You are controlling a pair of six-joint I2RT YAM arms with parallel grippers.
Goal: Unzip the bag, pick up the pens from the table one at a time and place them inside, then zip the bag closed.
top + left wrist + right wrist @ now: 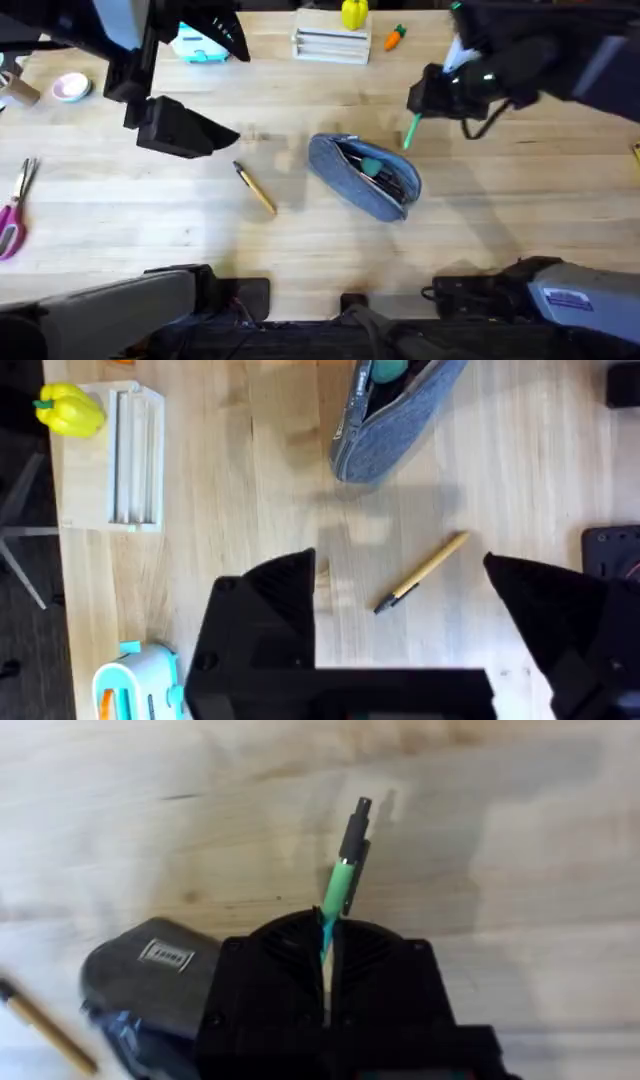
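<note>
My right fingers (328,935) are pressed together around the green pen (343,880), which I hold lifted above the tabletop (500,200). The pen is a slim bright green stick with a dark tip and what looks like a dark clip at the end pointing away from me; its other end is hidden between my fingers. From overhead, the pen (411,130) hangs at a slant just beyond the bag's far right side.

The bag (365,175) lies near the middle of the tabletop, an elongated blue-grey fabric pouch set on a diagonal. Its zipper is open along the top, and the gap shows a dark interior with something teal inside, though I cannot tell what it is.

The yellow-tan pen (255,188) lies flat on the bare wood to the left of the bag, apart from it, slanted, with a dark tip at its far end.

My left fingers (400,640) are spread wide and hold nothing, hovering high above the table beyond the yellow-tan pen (422,572), which shows between them without touching either.
</note>
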